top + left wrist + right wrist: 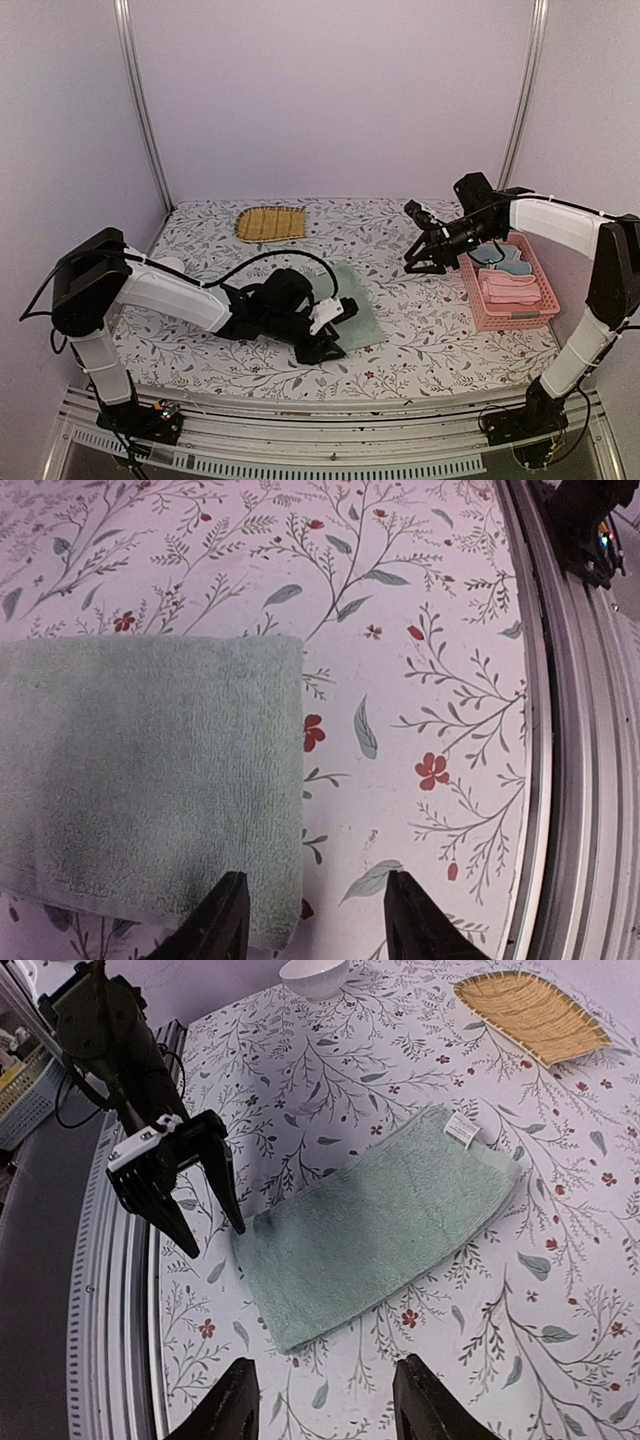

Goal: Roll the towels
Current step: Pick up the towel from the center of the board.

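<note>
From above, the table (430, 345) wears a cloth printed with grey sprigs and small red flowers, closed in by plain lilac walls (330, 100) with metal rails. The green towel (355, 310) lies flat near the front edge. The left gripper (325, 345) sits low at its near corner. The right gripper (418, 262) hangs in the air beside a pink slatted plastic basket (515, 320), which holds the folded pink towel (510, 290) and the blue towel (512, 263). A ribbed yellow woven mat (270, 222) lies at the back.

The left wrist view shows the green towel (150, 780) as soft looped terry with a square corner. The left gripper (315, 920) has its black fingers (225, 920) spread, one over the towel's corner, one over bare cloth, gripping nothing.

In the right wrist view, the green towel (380, 1220) is a flat rectangle with a small white label (462, 1128), its print too small to read. The left gripper (212, 1235) stands spread at the towel's edge. The right gripper (325, 1410) is spread and empty. A white bowl (313, 975) and the mat (530, 1015) sit beyond.
</note>
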You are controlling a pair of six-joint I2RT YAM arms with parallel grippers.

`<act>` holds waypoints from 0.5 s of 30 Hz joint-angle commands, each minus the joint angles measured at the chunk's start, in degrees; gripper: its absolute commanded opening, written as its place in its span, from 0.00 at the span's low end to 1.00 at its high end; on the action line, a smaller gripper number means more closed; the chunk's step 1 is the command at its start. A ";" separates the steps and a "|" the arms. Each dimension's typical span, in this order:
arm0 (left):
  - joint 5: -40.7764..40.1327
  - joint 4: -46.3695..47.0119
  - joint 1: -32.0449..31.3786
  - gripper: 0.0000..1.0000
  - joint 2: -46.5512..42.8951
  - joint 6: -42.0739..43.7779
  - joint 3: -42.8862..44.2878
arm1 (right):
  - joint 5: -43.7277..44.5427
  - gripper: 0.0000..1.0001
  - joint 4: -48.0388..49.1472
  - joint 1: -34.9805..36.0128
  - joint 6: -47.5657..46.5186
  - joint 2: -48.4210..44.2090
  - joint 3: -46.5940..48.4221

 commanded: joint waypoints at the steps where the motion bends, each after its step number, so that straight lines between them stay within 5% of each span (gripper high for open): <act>1: -0.65 2.28 -0.86 0.46 3.37 2.35 1.57 | 2.12 0.46 0.86 2.87 -3.70 -0.47 -4.29; 15: -8.37 3.91 -1.20 0.39 8.78 5.08 0.70 | 5.75 0.38 5.93 4.43 -1.77 -2.03 -12.21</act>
